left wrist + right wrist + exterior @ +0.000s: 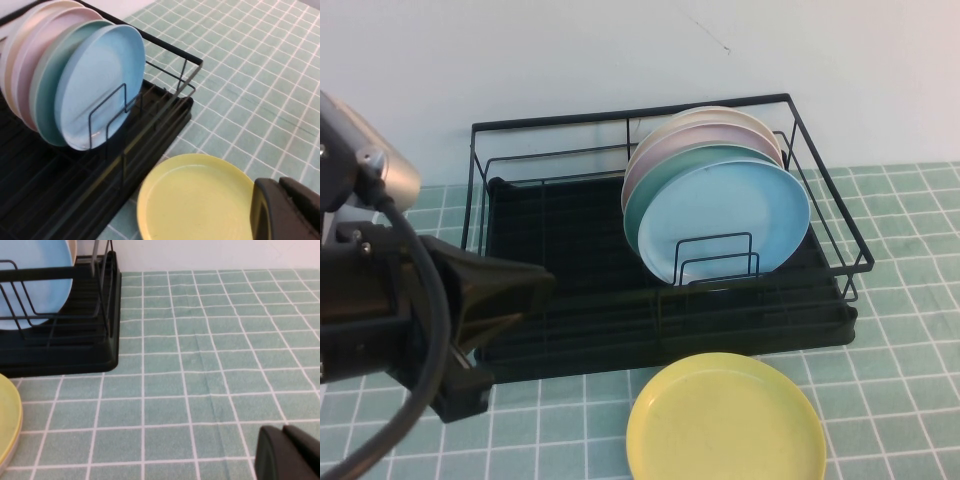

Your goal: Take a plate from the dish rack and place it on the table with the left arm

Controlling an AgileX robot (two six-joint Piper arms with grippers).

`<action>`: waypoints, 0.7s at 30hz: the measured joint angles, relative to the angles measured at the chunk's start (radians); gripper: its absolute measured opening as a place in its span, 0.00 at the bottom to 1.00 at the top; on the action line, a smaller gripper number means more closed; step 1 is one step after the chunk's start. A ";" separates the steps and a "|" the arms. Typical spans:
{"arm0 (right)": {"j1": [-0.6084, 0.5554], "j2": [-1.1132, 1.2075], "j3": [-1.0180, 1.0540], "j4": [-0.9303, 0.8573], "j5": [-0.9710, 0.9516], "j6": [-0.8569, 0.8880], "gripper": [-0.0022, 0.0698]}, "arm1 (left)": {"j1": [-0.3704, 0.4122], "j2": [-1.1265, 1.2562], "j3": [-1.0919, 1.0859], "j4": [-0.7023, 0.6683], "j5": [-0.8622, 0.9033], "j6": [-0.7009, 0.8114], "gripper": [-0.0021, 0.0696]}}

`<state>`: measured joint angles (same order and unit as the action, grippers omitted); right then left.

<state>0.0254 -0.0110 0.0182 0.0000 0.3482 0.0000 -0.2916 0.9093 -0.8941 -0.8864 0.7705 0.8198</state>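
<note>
The pale-yellow plate (725, 420) lies flat on the mint-green tiled table (900, 330), just in front of the black wire dish rack (570, 290). It also shows in the left wrist view (195, 200) and, as an edge, in the right wrist view (7, 425). My left gripper (542, 284) hangs at the left, over the rack's front left part, apart from the plate. In the left wrist view the left gripper (277, 182) is shut and empty, its fingers side by side. My right gripper (282, 429) is shut and empty above bare tiles to the right of the rack.
Several plates stand upright in the rack's right half, a light-blue plate (725, 220) in front, then a green one and pinkish ones behind. The rack's left half (550, 220) holds nothing. A white wall stands behind the rack.
</note>
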 joint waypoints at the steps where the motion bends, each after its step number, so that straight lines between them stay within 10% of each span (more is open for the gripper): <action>1: 0.000 0.000 0.000 0.000 0.000 0.000 0.03 | 0.000 0.000 0.005 0.002 -0.009 0.000 0.03; 21: 0.000 0.000 0.000 0.000 0.000 0.000 0.03 | 0.098 -0.531 0.455 0.942 -0.477 -1.075 0.03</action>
<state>0.0254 -0.0110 0.0182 0.0000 0.3482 0.0000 -0.1932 0.3780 -0.4389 0.0553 0.2939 -0.2551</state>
